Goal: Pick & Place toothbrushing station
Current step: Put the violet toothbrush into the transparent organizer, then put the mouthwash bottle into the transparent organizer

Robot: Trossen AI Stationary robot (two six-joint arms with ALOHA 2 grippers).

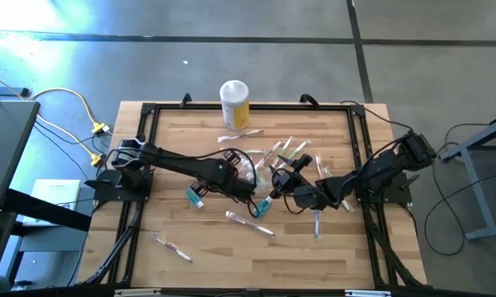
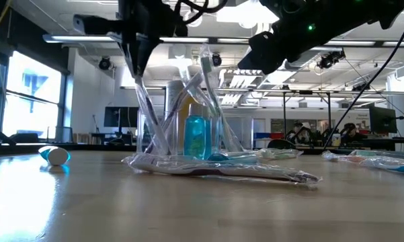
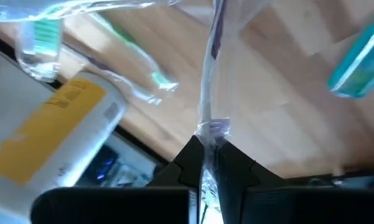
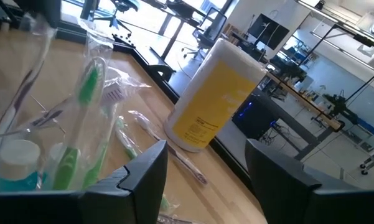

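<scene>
Left gripper was seen pinched shut on a wrapped toothbrush, held above the toothbrushing station at table centre; right gripper was held part open and empty just beside it. Task was judged partway done: several brushes already stood inside. Counted outside: one yellow jar, two blue bottles, roughly eight loose wrapped brushes, exact count could not be told.

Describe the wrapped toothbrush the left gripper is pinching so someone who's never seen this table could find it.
Start at the yellow jar at the table's far edge, then come toward the middle, where both arms meet over a clear container. The left gripper is shut on a toothbrush in a clear wrapper. Unlike the wrapped brushes lying flat around it, this one is lifted and held by its end.
</scene>
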